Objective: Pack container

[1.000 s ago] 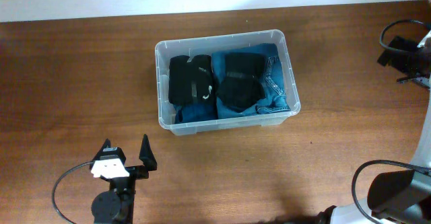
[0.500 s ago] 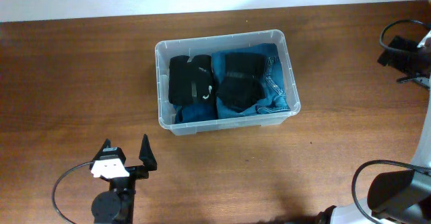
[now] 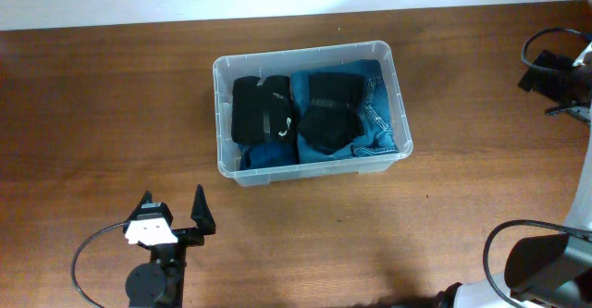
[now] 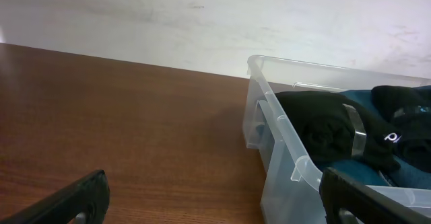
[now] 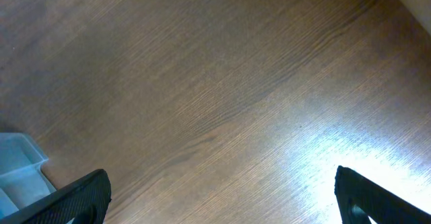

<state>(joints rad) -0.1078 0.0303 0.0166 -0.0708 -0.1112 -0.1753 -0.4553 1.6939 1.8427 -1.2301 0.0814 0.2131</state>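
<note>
Nothing moved since last look. Container (image 3: pixel 313 169) sits mid table (image 3: pixel 92 114), well apart from my left gripper (image 3: pixel 172 197), up at 1 o'clock from it. Left jaws spread wide, holding nothing. My right gripper (image 5: pixel 221 177) spread wide too, over brown wood; container corner peeks in at 8 o'clock there. Inside container: two black bundles (image 3: pixel 261 109) on blue cloth (image 3: pixel 375 123).

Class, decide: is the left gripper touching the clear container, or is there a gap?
Apart. The overhead view shows bare table between the open left gripper and the container, short of its near wall.
</note>
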